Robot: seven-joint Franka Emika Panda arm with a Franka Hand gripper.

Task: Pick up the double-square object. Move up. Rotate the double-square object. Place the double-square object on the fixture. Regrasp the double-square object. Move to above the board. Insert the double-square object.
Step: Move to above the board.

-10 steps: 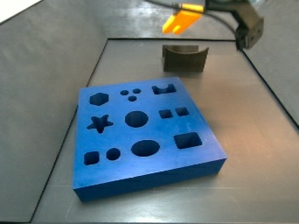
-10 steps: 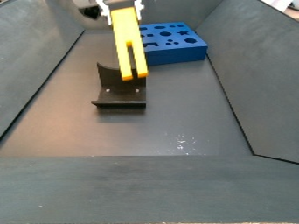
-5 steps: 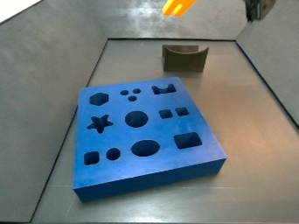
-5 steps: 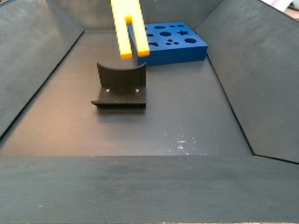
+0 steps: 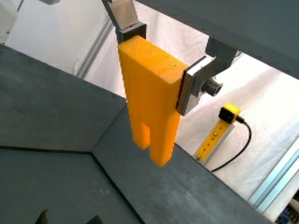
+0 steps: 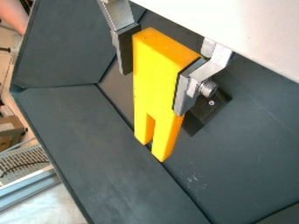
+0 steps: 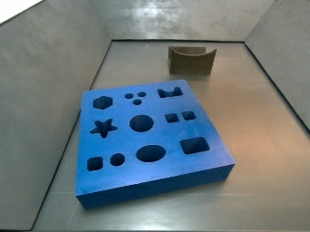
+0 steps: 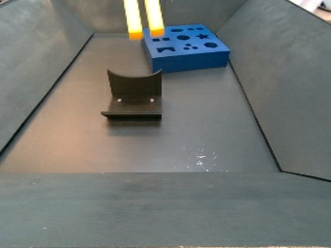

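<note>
Since the earlier frames the yellow block [image 5: 149, 101] has risen further: in a side view only its two prong ends [image 8: 142, 19] show at the top edge, and in the other side picture it is gone from sight. In both wrist views the silver fingers [image 5: 201, 80] press on the two opposite sides of the block's solid end, so the gripper [image 6: 158, 54] is closed on it, high over the dark floor. The block hangs below the fingers with the slotted end down, touching nothing else. The dark holder [image 8: 134, 96] stands on the floor below, well apart from the block. The blue board [image 7: 150, 139] lies flat in the tray, with the holder [image 7: 191, 59] near its far end.
</note>
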